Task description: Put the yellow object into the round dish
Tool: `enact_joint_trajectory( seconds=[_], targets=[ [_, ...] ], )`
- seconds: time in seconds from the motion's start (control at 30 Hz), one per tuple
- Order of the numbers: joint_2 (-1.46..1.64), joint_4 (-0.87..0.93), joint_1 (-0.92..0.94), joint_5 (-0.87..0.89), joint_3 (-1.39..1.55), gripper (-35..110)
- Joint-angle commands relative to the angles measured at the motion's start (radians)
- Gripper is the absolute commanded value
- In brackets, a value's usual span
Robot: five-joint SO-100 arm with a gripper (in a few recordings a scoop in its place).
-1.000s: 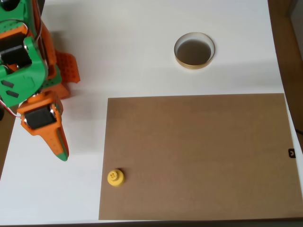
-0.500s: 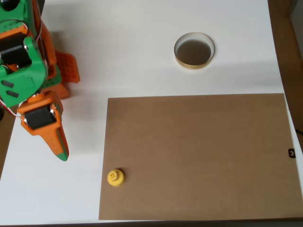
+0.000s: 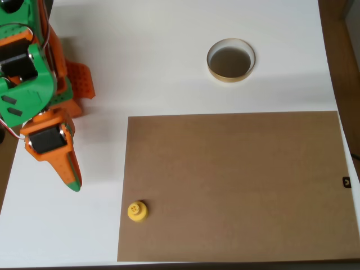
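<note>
Table: flat white matte tabletop [image 3: 169, 56] under me, takes up most of the overhead view.
Mat: rectangular brown cardboard-like sheet [image 3: 236, 185] lying flat on the tabletop, lower right part, its left edge slightly slanted.
Right edge: strip of brown wooden surface [image 3: 346, 67] beyond the table's right side, small black item [image 3: 346, 181] at its border, too small to tell what.
Left edge: sliver of brown wood [image 3: 5, 169] past the table's lower left side.
Light: soft, even, a paler band across the table's upper part, faint shadows falling rightward.
</note>
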Motion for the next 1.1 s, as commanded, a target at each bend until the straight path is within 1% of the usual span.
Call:
enact_joint_trajectory(
  seconds=[0.0, 0.87, 1.07],
  targets=[
    [0.020, 0.002, 0.006, -0.006, -0.002, 0],
    [0.020, -0.003, 0.006, -0.006, -0.002, 0],
    [0.020, -0.008, -0.021, -0.029, 0.000, 0]
  ],
)
